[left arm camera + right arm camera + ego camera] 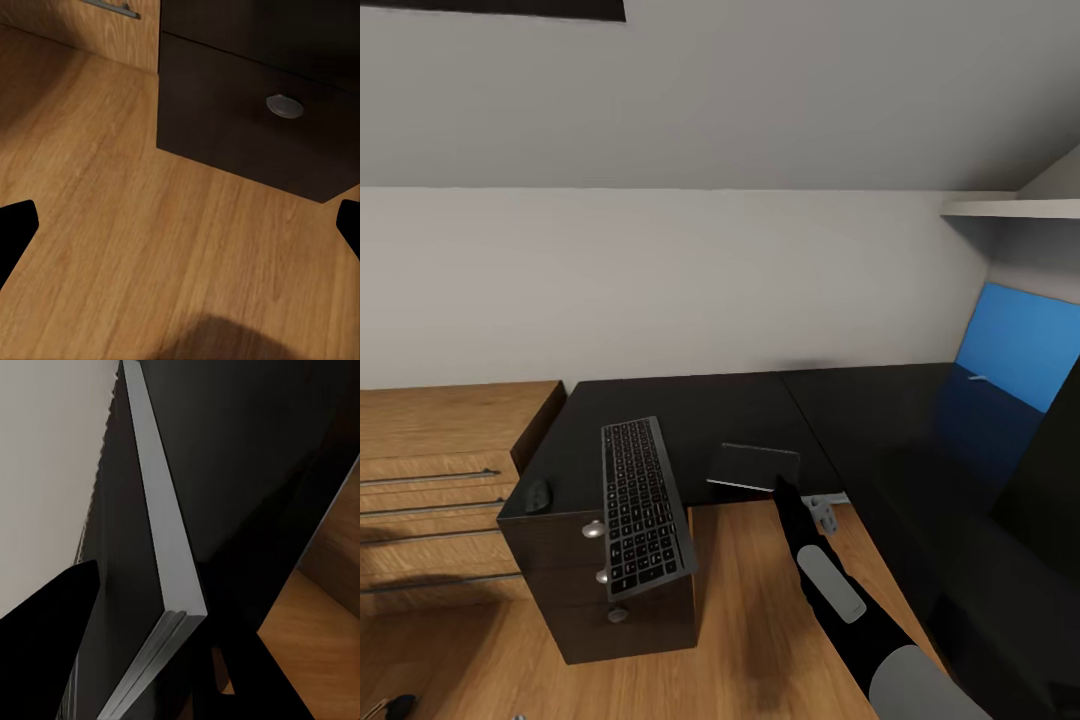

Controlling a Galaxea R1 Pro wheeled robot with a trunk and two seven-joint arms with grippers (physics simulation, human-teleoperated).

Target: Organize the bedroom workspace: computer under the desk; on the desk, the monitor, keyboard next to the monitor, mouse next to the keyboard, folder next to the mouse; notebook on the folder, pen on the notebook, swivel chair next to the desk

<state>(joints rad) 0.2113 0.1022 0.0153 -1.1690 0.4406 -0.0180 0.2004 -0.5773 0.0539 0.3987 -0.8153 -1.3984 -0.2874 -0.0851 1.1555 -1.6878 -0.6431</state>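
Note:
The keyboard (pixel 645 505) lies on the black desk (pixel 690 410) above the drawer unit (pixel 247 127), its near end hanging over the front edge. Beside it to the left sits a small dark mouse (pixel 537 494). A thin dark notebook (pixel 753 466) rests at the desk's front edge. My right gripper (pixel 786 492) is at its near edge, open, with one finger (pixel 52 607) on each side of the notebook's pale edge (pixel 161 547). The blue folder (pixel 1020 345) with the white pen (pixel 978 378) on it is at the far right of the desk. My left gripper (pixel 180 232) hangs open over the floor.
A light wooden counter with drawers (pixel 440 480) stands left of the desk. A large black shape (pixel 1050 470) that I cannot identify blocks the right edge. A white shelf (pixel 1015 208) juts from the wall above the folder. Wooden floor (pixel 760 600) lies in front of the drawer unit.

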